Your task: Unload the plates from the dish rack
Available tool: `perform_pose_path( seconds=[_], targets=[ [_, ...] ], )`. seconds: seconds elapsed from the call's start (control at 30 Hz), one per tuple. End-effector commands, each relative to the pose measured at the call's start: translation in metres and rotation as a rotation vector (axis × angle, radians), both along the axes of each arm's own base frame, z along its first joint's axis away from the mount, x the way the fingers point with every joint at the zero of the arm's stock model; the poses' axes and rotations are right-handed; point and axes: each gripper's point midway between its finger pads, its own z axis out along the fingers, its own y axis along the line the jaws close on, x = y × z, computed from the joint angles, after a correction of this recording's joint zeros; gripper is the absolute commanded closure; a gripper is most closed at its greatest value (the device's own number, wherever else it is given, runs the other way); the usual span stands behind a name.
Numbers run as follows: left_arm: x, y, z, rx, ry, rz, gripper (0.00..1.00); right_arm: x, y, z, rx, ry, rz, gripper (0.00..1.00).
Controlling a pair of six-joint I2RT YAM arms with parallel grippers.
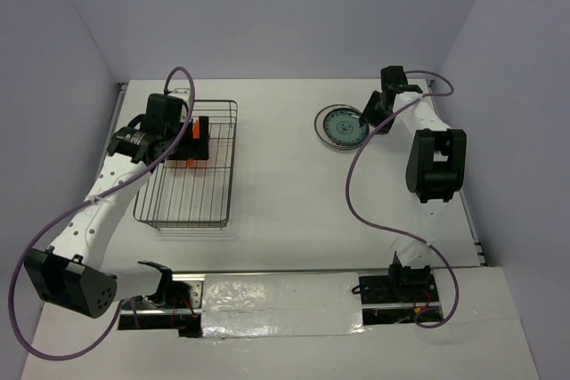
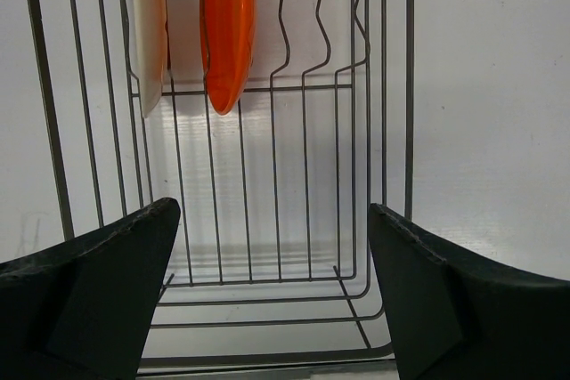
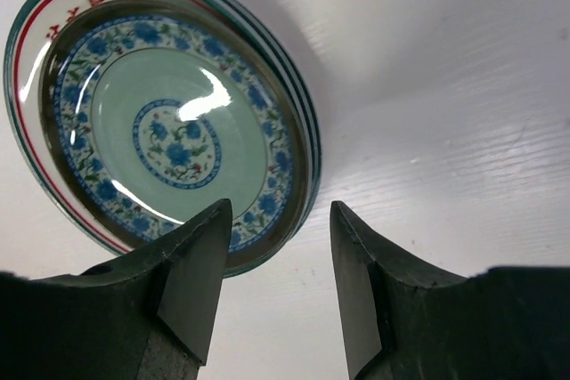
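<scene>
Dish rack [image 1: 232,162] sits left of centre on the white surface [image 1: 285,193], long axis running away from the arm bases. Two plates are left in it, both on edge at the far end: orange plate [image 2: 227,24] and cream plate [image 2: 149,24], side by side between upright dividers; the other slots are bare wire. Well apart to the right, the unloaded stack [image 1: 343,126] lies flat, teal patterned plate [image 3: 178,131] on top and a ringed plate [image 3: 20,86] showing at the rim beneath. Right end effector [image 3: 276,246] hangs low at the stack's right edge, jaws partly apart with nothing between them; one finger overlaps the rim, contact cannot be told. Left end effector [image 2: 272,220] hovers over the rack, jaws spread wide and empty, sighting along the wires toward the two plates. Judged step: approach for the next pick, likely the orange plate. That calls for advancing and lowering until the jaws straddle its upper rim, closing, then lifting straight up clear of the dividers. No brand, label or writing legible.
</scene>
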Motion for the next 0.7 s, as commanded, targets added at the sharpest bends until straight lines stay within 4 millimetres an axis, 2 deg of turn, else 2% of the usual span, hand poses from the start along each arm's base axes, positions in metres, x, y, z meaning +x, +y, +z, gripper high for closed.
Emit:
perform_pose_path(
  seconds=[0.0, 0.3, 0.47, 0.6, 0.67],
  targets=[
    [-0.003, 0.001, 0.006, -0.001, -0.025, -0.020, 0.01, 0.007, -0.020, -0.002, -0.042, -0.011, -0.021, 0.44],
    [-0.006, 0.003, 0.002, 0.009, -0.012, -0.021, 0.01, 0.010, -0.032, -0.021, -0.057, 0.029, -0.012, 0.44],
    [-0.010, 0.003, -0.003, 0.009, 0.004, -0.024, 0.00, 0.014, -0.022, -0.027, -0.012, 0.005, 0.045, 0.45],
    [-0.011, 0.003, -0.006, 0.012, 0.010, -0.027, 0.00, 0.013, -0.018, -0.027, 0.006, -0.013, 0.047, 0.60],
    [-0.011, 0.003, -0.005, 0.014, 0.008, -0.032, 0.01, 0.011, -0.021, -0.025, 0.000, -0.015, 0.035, 0.71]
  ],
)
